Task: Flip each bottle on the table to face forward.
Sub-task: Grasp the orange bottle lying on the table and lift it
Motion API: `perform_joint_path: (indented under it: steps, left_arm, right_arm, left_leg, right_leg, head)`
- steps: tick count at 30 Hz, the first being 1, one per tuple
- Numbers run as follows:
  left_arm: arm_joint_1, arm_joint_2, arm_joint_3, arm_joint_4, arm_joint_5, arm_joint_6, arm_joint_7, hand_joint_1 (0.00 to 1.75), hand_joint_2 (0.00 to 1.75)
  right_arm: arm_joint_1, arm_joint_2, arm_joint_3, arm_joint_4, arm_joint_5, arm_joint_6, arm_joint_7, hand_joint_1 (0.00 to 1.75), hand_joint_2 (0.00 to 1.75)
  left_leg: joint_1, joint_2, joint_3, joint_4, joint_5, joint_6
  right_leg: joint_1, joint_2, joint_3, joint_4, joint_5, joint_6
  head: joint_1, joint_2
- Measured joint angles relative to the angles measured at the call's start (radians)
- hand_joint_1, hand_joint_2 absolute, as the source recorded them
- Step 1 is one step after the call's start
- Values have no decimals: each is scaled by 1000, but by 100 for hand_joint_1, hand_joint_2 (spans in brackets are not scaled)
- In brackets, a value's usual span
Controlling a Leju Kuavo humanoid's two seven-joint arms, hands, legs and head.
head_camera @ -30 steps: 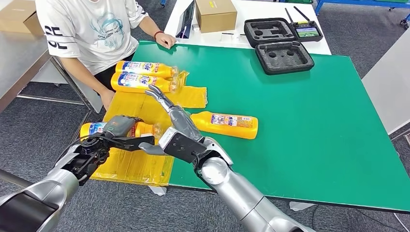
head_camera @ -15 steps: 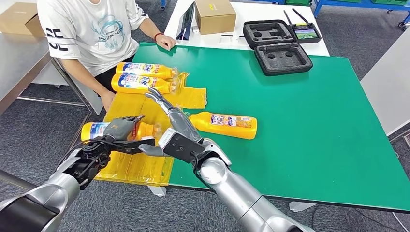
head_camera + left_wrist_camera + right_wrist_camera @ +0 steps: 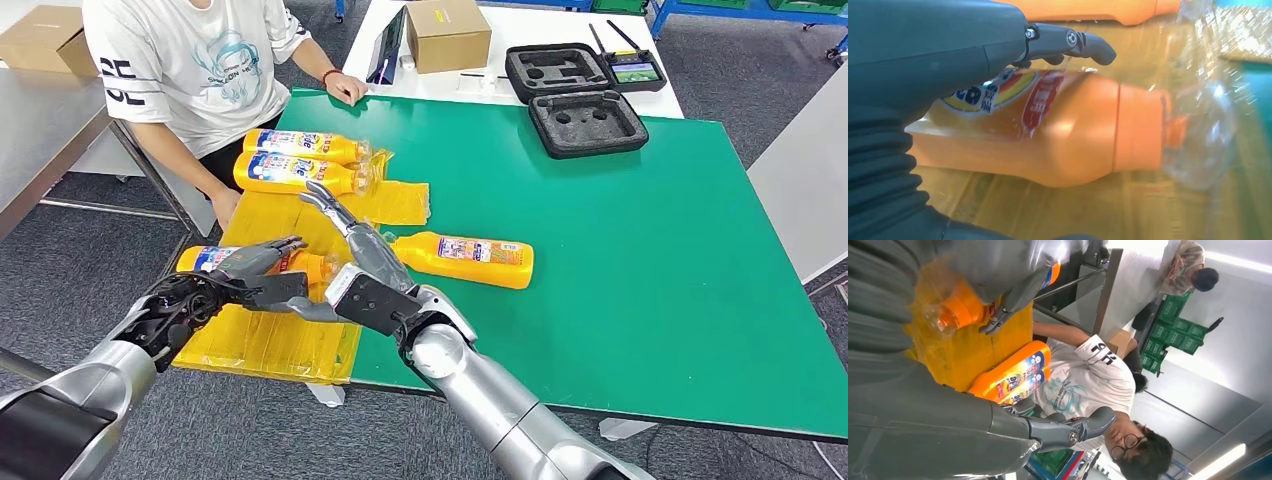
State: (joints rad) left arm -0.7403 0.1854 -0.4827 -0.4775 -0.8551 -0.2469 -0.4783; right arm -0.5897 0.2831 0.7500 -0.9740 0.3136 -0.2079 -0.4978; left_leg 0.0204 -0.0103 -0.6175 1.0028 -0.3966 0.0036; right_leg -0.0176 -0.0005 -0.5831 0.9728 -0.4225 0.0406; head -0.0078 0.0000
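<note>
Left hand: the left hand (image 3: 255, 262) lies over the nearest bottle (image 3: 300, 264), fingers (image 3: 1068, 40) stretched along its label side; whether they press it or just hover I cannot tell.
Nearest bottle: on its side on the yellow sheet (image 3: 270, 340), at the table's 8 o'clock corner, clear cap toward 3 o'clock.
Right hand: the right hand (image 3: 350, 235) is spread and holds nothing, fingers reaching toward 11 o'clock, well above the nearest bottle's cap.
Lone bottle: a bottle (image 3: 465, 257) lies on the green table (image 3: 650, 250) at 3 o'clock of the right hand, label up.
Far pair: two bottles (image 3: 300, 160) lie side by side at 11 o'clock, near the seated person (image 3: 190, 60).
</note>
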Motion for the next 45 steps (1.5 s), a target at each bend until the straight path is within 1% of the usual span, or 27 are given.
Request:
perform_joint_path:
  steps: [5,7,8,11,13,15,16,17,18,20,21,22,23,25,27,29,32,35,37,40,43,45]
  left_arm:
    - [-4,-1,26,7,45,-15,-29,0,0]
    - [2,-3,44,7,93,9,-69,0,0]
    - [10,-6,58,4,129,36,-100,0,0]
    - [59,-27,119,-26,248,168,-191,0,0]
    - [88,-42,160,-53,288,231,-216,0,0]
    - [111,-53,190,-79,310,281,-221,0,0]
    - [124,-57,203,-98,326,330,-222,0,0]
    - [139,-61,214,-123,346,405,-222,0,0]
    - [154,-64,221,-151,365,505,-222,0,0]
    - [181,-69,225,-217,382,732,-224,0,0]
    - [195,-71,229,-256,362,821,-225,0,0]
    - [213,-75,243,-303,317,877,-226,0,0]
    - [233,-84,269,-359,258,904,-227,0,0]
    - [273,-116,347,-481,160,908,-228,0,0]
    - [299,-155,430,-589,129,908,-228,0,0]
    - [313,-182,494,-668,120,908,-228,0,0]
    - [328,-205,550,-739,116,908,-227,0,0]
    - [339,-217,581,-781,118,908,-227,0,0]
    - [341,-225,597,-797,150,908,-227,0,0]
    - [347,-233,623,-800,293,908,-225,0,0]
    - [376,-233,639,-800,460,908,-221,0,0]
    - [411,-230,641,-815,512,908,-221,0,0]
  right_arm:
    - [1,0,0,4,6,-3,0,0,175]
    - [1,0,0,5,12,-3,1,0,175]
    - [2,0,0,5,16,-3,3,0,175]
    - [5,0,0,5,25,-2,9,0,175]
    - [8,1,0,5,27,0,13,0,175]
    - [8,2,0,5,28,1,15,0,175]
    - [8,3,0,5,28,2,16,0,175]
    - [8,4,0,5,27,3,16,0,175]
    - [8,6,0,5,26,5,16,0,175]
    - [9,9,2,5,21,10,16,0,175]
    - [9,11,4,5,18,13,16,0,175]
    - [9,12,7,5,14,14,15,0,175]
    - [9,14,11,5,12,14,14,0,175]
    - [9,15,18,6,15,2,10,0,175]
    - [10,15,23,5,26,-18,8,0,175]
    - [10,14,24,5,32,-30,7,0,175]
    - [11,14,25,5,34,-34,7,0,175]
    - [11,14,29,5,38,-38,8,0,175]
    - [11,12,32,3,65,-57,17,0,175]
    - [10,-9,29,-15,149,-106,72,0,175]
    - [5,-55,-3,-39,249,-122,168,0,175]
    - [-8,-93,-34,-35,299,-110,220,0,175]
  left_leg:
    - [0,0,0,0,0,0]
    - [0,0,0,0,0,0]
    - [0,1,0,0,0,0]
    - [0,1,-3,1,0,0]
    - [0,1,-4,1,0,0]
    - [0,2,-6,1,0,0]
    - [0,2,-6,1,0,0]
    - [0,3,-7,1,0,0]
    - [0,3,-7,1,0,0]
    - [0,3,-8,1,0,0]
    - [0,3,-9,1,0,0]
    - [0,3,-9,1,0,0]
    - [0,3,-10,1,0,0]
    - [0,2,-11,1,0,0]
    - [0,3,-12,1,0,0]
    - [0,5,-12,1,0,0]
    - [0,5,-12,1,0,0]
    - [0,5,-12,1,0,0]
    - [1,5,-12,1,0,0]
    - [0,5,-12,1,0,0]
    - [0,4,-12,1,0,0]
    - [0,4,-12,1,0,0]
  right_leg:
    - [0,0,0,0,0,0]
    - [0,0,-1,0,0,0]
    - [0,0,-1,0,0,0]
    - [0,1,-4,0,0,0]
    - [0,1,-6,0,0,0]
    - [0,2,-8,0,0,0]
    - [0,2,-8,0,1,0]
    - [0,3,-9,0,1,0]
    - [0,3,-10,0,1,0]
    - [1,3,-11,0,0,0]
    - [1,2,-11,0,0,0]
    - [1,2,-12,0,0,0]
    - [0,2,-12,0,0,0]
    - [0,2,-14,0,0,0]
    - [0,3,-14,0,0,0]
    - [0,4,-14,0,1,0]
    - [0,4,-14,0,1,0]
    - [1,4,-14,0,1,0]
    - [1,4,-14,0,1,0]
    - [0,4,-14,0,1,0]
    - [0,4,-14,0,1,0]
    - [0,4,-14,0,1,0]
  head:
    - [0,0]
    - [0,0]
    - [0,0]
    - [0,0]
    - [1,0]
    - [0,0]
    - [0,0]
    - [0,0]
    - [0,0]
    - [0,0]
    - [0,0]
    - [0,0]
    - [0,0]
    - [0,0]
    - [1,0]
    - [0,0]
    - [0,0]
    - [0,0]
    - [0,0]
    - [0,0]
    - [0,0]
    - [0,0]
